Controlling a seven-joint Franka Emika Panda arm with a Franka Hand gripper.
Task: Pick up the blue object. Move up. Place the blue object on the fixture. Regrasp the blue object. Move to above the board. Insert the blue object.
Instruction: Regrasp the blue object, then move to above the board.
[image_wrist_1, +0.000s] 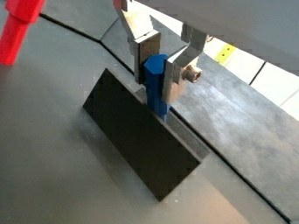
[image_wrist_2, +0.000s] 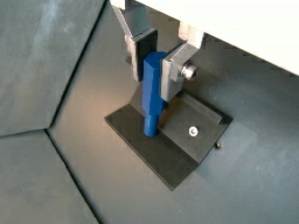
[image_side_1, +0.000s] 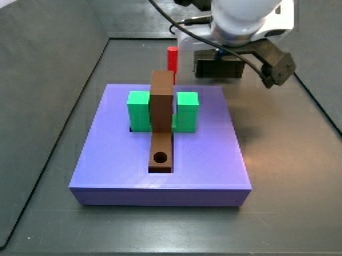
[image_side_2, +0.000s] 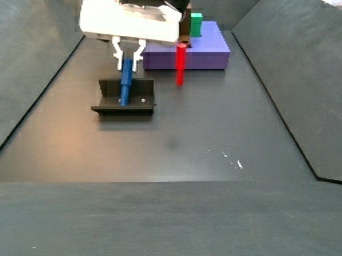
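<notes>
The blue object (image_wrist_2: 153, 92) is a short blue peg leaning at a slant, its lower end resting on the fixture (image_wrist_2: 193, 140), a dark flat bracket on the floor. My gripper (image_wrist_2: 156, 59) comes down from above with its two silver fingers on either side of the peg's upper half, and both look pressed against it. Both wrist views show this hold, with the blue object (image_wrist_1: 156, 83) rising over the fixture (image_wrist_1: 140, 136). In a side view the gripper (image_side_2: 127, 52), the peg (image_side_2: 127, 80) and the fixture (image_side_2: 123, 105) stand in front of the board (image_side_2: 201, 50). The lavender board (image_side_1: 160, 165) carries two green blocks and a brown strip.
A red peg (image_side_2: 181, 62) stands upright between the fixture and the board, and it shows too as the red peg (image_wrist_1: 14, 35) and the red peg (image_side_1: 173, 57). Dark raised walls (image_side_2: 40, 90) edge the floor on both sides. The arm's cables (image_side_1: 181, 20) hang across the gripper.
</notes>
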